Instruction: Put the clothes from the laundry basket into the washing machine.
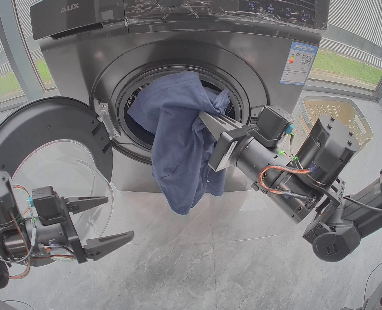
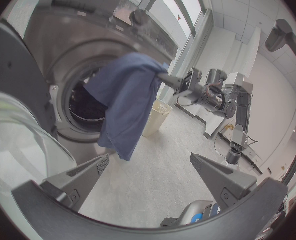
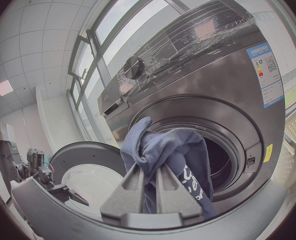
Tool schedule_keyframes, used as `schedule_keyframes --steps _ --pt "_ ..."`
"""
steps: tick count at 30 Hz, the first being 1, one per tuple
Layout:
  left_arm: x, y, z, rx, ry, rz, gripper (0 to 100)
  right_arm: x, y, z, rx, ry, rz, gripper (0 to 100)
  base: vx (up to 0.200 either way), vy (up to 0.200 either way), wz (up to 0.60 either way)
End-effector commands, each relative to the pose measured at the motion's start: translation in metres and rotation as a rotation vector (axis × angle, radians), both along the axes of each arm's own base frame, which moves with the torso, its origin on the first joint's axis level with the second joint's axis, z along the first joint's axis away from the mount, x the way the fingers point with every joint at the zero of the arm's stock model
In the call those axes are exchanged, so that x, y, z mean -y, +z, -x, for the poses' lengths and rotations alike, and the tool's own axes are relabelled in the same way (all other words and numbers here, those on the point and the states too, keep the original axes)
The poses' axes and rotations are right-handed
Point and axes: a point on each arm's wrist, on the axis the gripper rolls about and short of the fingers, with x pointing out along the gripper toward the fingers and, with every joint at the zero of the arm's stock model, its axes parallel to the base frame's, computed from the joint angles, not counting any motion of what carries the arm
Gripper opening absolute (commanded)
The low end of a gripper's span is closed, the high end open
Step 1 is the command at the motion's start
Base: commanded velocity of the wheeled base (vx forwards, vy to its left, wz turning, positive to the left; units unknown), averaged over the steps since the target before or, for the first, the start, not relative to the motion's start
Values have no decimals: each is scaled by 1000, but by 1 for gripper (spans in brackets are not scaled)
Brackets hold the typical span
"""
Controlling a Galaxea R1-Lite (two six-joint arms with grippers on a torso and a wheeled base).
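**Head view.** The grey metal washing machine (image 1: 178,65) stands far centre. Its round door (image 1: 49,138) is swung open to the left, with the clear domed window facing near. A soft, creased blue garment (image 1: 178,143) hangs from the right gripper in front of the round opening. The right gripper (image 1: 210,121) has its 2 flat fingers clamped together on a bunched fold at the garment's right edge, just in front of the opening. A pale perforated plastic laundry basket (image 1: 354,121) stands right of the machine, behind the right arm. The left gripper (image 1: 113,220) is near left beside the door, its 2 pointed fingers spread apart over glossy grey tiled floor (image 1: 225,255).

**Left wrist view.** The left gripper (image 2: 148,158) is spread wide, with open floor between it and the hanging garment (image 2: 124,100). The basket (image 2: 156,115) sits past the garment, beside the machine.

**Right wrist view.** The right gripper (image 3: 149,170) pinches thick folds of the garment (image 3: 174,150) before the dark drum mouth. The door (image 3: 88,157) stands clear to the left.
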Motion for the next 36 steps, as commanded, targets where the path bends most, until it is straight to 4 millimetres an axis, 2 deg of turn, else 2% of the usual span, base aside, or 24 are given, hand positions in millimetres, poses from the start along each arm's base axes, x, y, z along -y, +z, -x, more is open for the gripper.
schedule_keyframes --steps 1,6,14,22,31,36 --pt "23 -36 -36 -147 -51 -49 100 -1 -3 0 -3 -1 7 0 0 0 0" --pt "31 -46 -58 -170 -49 -50 100 1 -2 2 -2 -1 6 0 0 0 0" --pt "49 -54 -81 -214 -68 -21 100 6 -3 11 -4 6 8 0 0 0 0" --pt "64 -78 -106 -228 -75 -16 100 5 -1 19 0 26 5 0 0 0 0" --pt "73 -82 -129 -211 -68 23 100 3 1 24 3 43 2 0 0 0 0" --pt "77 -81 -136 -198 -70 31 100 2 1 24 3 44 2 0 0 0 0"
